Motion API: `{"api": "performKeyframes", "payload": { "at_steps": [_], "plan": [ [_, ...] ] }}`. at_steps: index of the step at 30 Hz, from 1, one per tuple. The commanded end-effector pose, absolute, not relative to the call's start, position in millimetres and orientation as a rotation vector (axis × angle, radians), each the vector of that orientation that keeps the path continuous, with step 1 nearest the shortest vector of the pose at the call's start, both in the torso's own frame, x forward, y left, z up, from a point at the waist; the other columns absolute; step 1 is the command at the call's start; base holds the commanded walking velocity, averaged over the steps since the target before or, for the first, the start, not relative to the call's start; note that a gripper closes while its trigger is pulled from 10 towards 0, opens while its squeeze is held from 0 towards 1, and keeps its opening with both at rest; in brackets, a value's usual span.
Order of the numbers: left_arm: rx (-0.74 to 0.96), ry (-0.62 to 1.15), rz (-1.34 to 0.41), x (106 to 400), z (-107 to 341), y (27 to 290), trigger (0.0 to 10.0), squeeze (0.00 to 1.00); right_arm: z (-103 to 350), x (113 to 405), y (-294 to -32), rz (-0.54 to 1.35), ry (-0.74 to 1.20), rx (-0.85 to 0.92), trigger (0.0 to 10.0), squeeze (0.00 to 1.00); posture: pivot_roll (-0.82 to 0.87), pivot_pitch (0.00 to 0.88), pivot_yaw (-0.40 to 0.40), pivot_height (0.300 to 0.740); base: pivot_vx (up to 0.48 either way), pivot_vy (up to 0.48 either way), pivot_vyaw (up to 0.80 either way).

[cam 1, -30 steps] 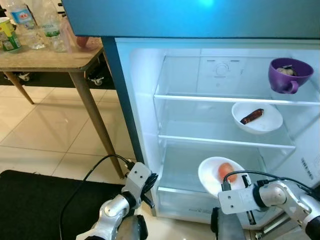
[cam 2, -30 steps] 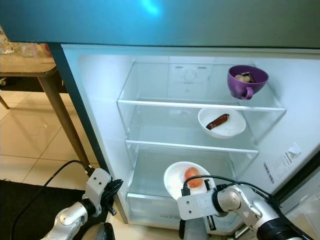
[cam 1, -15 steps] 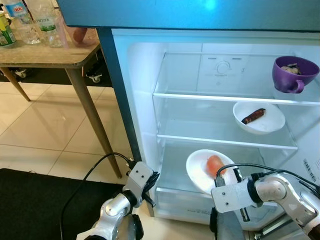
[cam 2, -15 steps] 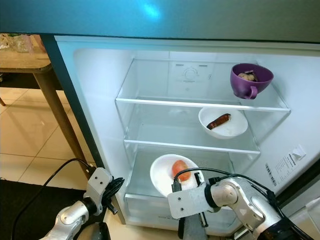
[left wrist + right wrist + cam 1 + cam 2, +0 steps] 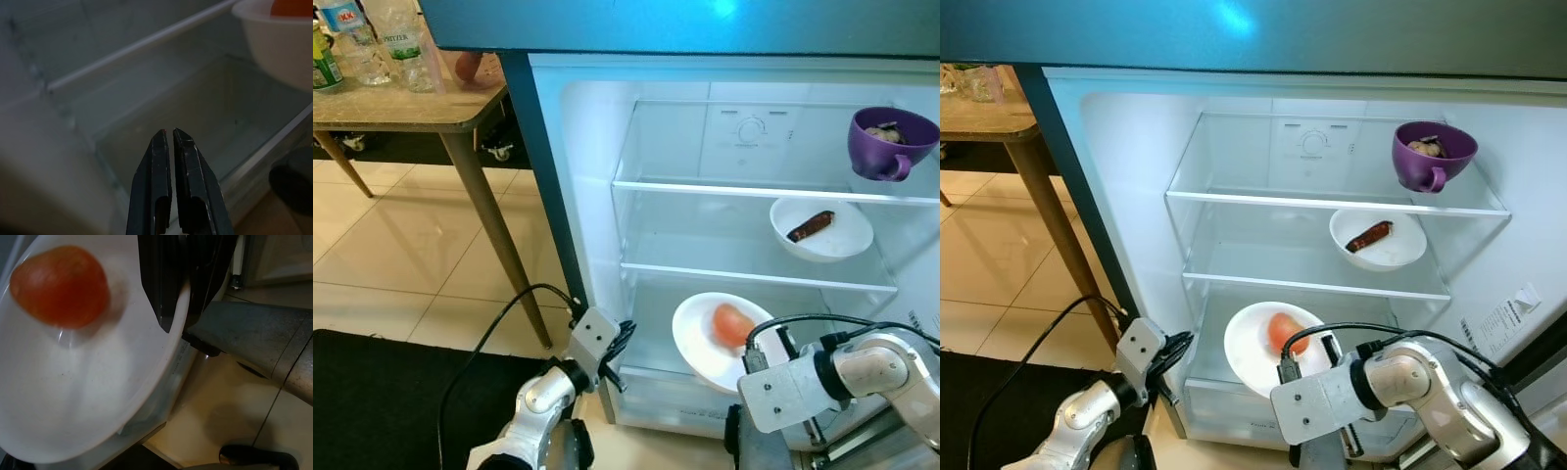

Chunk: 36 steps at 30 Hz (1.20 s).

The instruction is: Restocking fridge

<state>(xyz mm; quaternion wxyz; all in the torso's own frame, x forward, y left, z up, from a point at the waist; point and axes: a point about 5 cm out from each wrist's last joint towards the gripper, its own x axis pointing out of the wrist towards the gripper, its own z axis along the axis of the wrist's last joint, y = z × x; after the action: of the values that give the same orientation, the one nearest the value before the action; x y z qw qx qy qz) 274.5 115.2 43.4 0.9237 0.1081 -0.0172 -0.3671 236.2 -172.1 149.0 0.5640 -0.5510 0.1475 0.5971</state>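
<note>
Counts inside the open fridge
Two white bowls, one purple cup, one tomato, two glass shelves.

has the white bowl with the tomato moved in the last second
Yes. The white bowl, pinched at its rim by the right hand, has shifted to the robot's left, judged against the fridge's lowest shelf edge above it.

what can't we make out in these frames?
- Purple cup contents: too small, eye views.
- Dark item in the upper bowl: too small to identify.
- Right end effector grip on the plate: eye views, blocked by its own wrist.
- Bottle tops: cut off by the frame edge.
</note>
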Motion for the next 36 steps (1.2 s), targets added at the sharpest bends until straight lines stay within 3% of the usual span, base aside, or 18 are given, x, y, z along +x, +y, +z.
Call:
{"api": "performKeyframes", "payload": {
  "at_steps": [1,24,36],
  "plan": [
    [0.196,-0.040,-0.766,268,41,113,10.0,0.00,163,235,-168,1.392,0.287,-1.308,10.0,0.00,-0.10,0.031,0.026,0.443,0.000,0.000,0.00],
    [0.136,-0.057,-0.701,259,41,120,10.0,0.00,184,248,-148,1.264,0.137,-1.320,10.0,0.00,-0.10,0.019,0.024,0.443,0.000,0.000,0.00],
    [0.119,-0.080,-0.678,263,47,119,10.0,0.00,177,290,-142,1.137,0.132,-1.372,10.0,0.00,-0.09,0.028,0.014,0.443,0.000,0.000,0.00]
  ]
}}
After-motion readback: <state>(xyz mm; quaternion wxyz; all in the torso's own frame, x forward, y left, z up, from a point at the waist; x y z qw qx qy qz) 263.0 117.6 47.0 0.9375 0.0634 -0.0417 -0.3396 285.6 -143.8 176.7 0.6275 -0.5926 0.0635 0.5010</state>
